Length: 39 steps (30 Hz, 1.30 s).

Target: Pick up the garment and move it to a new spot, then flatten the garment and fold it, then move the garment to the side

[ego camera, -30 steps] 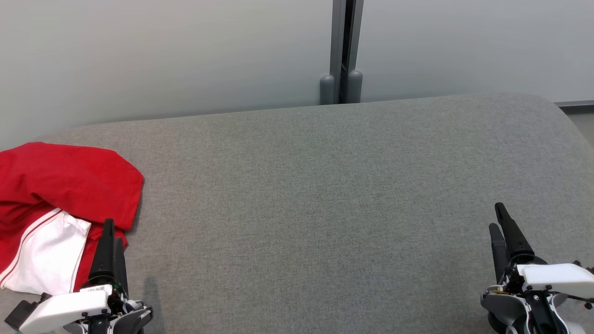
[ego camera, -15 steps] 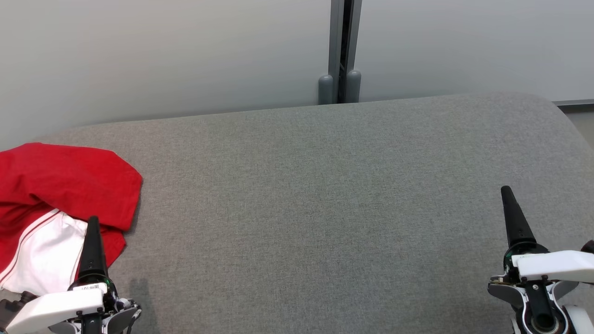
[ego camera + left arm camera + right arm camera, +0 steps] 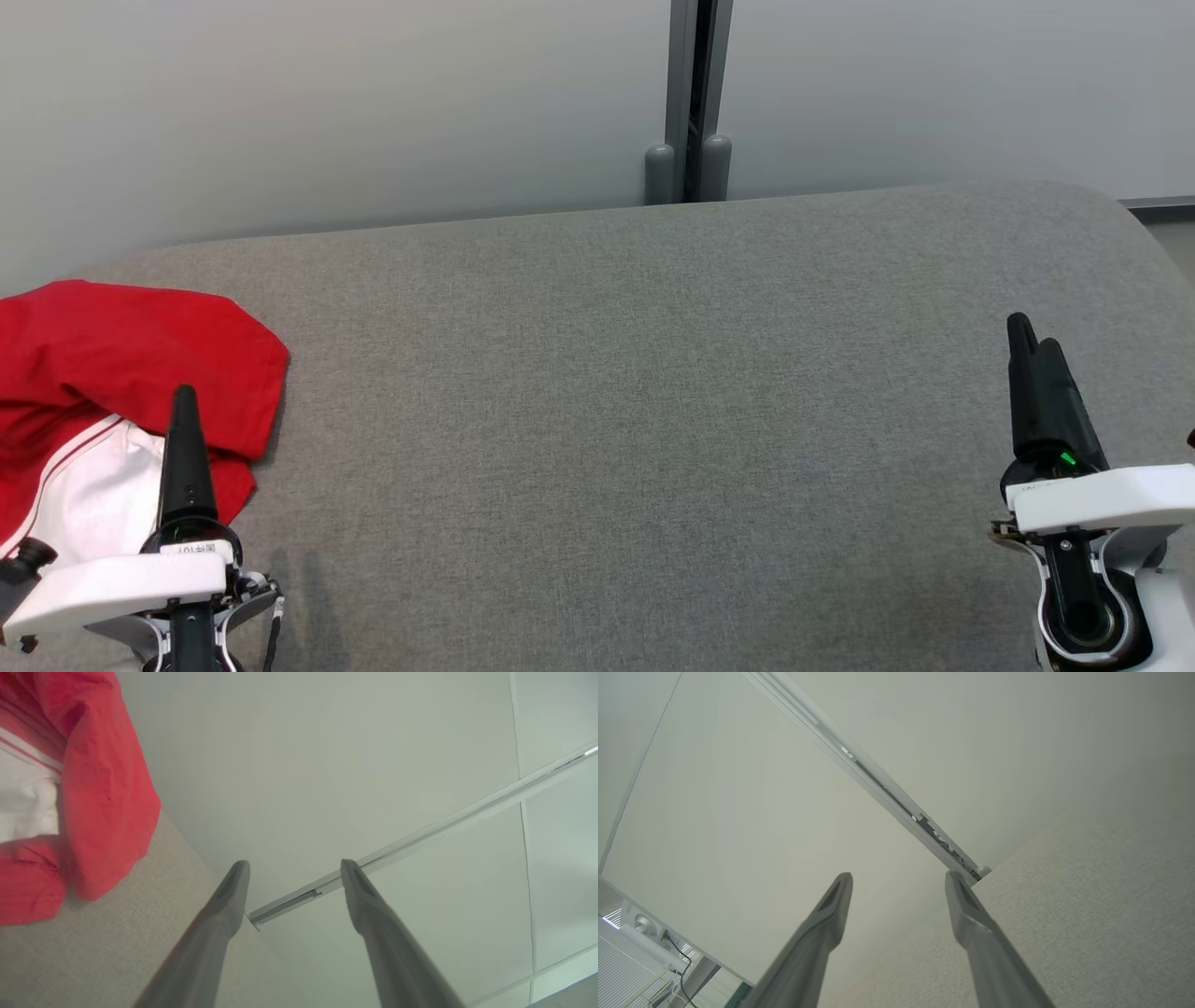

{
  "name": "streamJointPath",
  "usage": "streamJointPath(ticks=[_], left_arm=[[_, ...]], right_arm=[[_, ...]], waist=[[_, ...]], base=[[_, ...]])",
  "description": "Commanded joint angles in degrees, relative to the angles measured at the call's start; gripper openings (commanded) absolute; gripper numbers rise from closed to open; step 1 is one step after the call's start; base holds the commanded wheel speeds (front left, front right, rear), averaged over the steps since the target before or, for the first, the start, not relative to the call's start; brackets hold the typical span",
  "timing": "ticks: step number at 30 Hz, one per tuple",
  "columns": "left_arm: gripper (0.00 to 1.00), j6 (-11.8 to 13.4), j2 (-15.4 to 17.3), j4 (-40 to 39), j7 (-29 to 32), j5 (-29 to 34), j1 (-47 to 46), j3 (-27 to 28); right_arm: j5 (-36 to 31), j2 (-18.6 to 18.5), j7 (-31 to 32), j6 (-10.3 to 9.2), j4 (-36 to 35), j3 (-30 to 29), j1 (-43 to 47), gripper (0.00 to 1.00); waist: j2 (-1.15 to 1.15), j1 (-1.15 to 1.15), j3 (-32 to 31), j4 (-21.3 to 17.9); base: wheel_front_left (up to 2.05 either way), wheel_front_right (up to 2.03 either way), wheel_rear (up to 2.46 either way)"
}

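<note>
Starting the pickup, left gripper (image 3: 294,873) and right gripper (image 3: 899,882) stand apart, empty; lower the left onto the garment (image 3: 121,355) at the padded surface's (image 3: 635,420) left edge, pinching a raised fold
</note>
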Motion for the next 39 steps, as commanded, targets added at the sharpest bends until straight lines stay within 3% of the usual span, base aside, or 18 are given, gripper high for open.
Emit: streamJointPath(ticks=[1,14,28,39], left_arm=[[1.0,0.46,0.54,-1.98,-0.51,2.05,-0.99,-0.29],[1.0,4.37,0.62,-9.24,-2.77,20.7,0.26,-6.27],[1.0,10.05,0.71,-10.17,-4.97,41.21,1.04,-15.24],[1.0,12.97,0.77,-9.11,-6.31,47.84,1.78,-18.5]], right_arm=[[-2.7,-0.53,-0.77,0.07,-1.75,0.01,-1.27,1.0],[-20.97,-0.69,-3.06,0.08,-6.48,3.32,-1.22,1.0],[-32.2,-0.75,-5.23,0.09,-6.94,5.92,0.39,1.0],[-36.97,-0.82,-6.66,0.1,-5.22,7.13,1.08,1.0]], waist=[[0.0,0.0,0.05,0.11],[0.0,0.0,0.41,0.26],[0.0,0.0,0.73,-0.29],[0.0,0.0,0.86,-0.7]], base=[[0.0,0.0,0.0],[0.0,0.0,0.0],[0.0,0.0,0.0],[0.0,0.0,0.0]])
